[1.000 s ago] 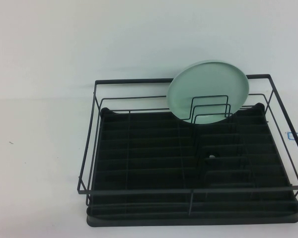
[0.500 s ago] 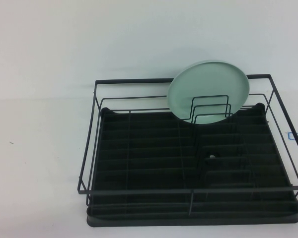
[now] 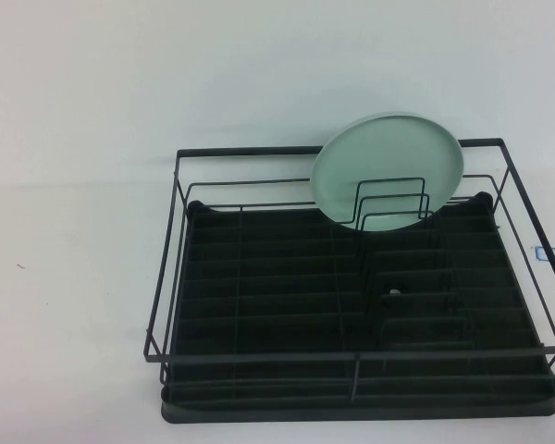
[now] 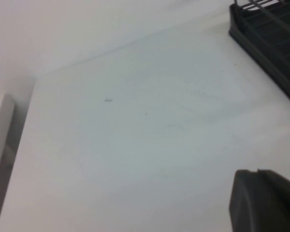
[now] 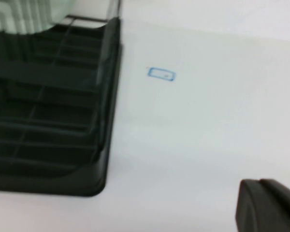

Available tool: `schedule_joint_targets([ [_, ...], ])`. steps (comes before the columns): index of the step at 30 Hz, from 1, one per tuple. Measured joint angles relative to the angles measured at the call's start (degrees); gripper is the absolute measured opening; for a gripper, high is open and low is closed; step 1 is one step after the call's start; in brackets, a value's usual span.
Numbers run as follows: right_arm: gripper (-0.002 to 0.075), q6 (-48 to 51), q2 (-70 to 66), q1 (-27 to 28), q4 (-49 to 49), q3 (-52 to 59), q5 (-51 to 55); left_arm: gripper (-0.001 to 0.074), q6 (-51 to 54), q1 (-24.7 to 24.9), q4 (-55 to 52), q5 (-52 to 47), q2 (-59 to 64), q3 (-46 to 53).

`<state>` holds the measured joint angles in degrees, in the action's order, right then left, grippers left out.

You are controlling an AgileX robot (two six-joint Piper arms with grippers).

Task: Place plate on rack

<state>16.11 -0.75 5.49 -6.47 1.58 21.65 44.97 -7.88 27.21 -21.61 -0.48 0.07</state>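
The pale mint-green plate (image 3: 388, 172) stands on edge in the back right part of the black wire rack (image 3: 259, 287), behind the upright dividers and leaning on the back wires. Neither gripper touches it. Neither arm shows in the high view. My left gripper (image 4: 257, 172) hangs over bare table to the left of the rack's corner (image 4: 266, 34), fingers closed together and empty. My right gripper (image 5: 257, 182) hangs over bare table to the right of the rack (image 5: 48, 106), fingers closed together and empty. The plate's lower edge (image 5: 19, 14) shows in the right wrist view.
A small blue rectangle mark (image 3: 549, 253) lies on the white table right of the rack, also in the right wrist view (image 5: 161, 74). A table edge and a pale upright (image 4: 0, 135) show in the left wrist view.
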Motion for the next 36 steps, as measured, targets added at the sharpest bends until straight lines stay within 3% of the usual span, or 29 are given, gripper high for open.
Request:
schedule_joint_targets([
  [5, 0.0019, -4.7, 1.4, 0.0, 3.4, 0.1, -0.1, 0.0001, -32.3, 0.0, -20.3, 1.0, 0.0, 0.0],
  [8, 0.0019, -5.4, 1.4, 0.0, 3.4, 0.1, -0.1, 0.0001, -42.1, 0.0, -26.6, 1.4, 0.0, 0.0],
  [20, 0.0019, -5.6, 1.4, 0.0, 3.0, 0.1, -0.1, 0.0001, -37.0, 0.2, -24.7, 1.1, 0.0, 0.0],
  [29, 0.0019, -5.6, 1.4, 0.0, 3.1, 0.1, -0.1, 0.0001, -33.6, 8.2, -24.5, 1.2, 0.0, 0.0],
  [36, 0.0019, -5.6, 1.4, 0.0, 3.1, 0.1, -0.1, 0.0001, -33.4, 9.0, -23.3, 1.2, 0.0, 0.0],
])
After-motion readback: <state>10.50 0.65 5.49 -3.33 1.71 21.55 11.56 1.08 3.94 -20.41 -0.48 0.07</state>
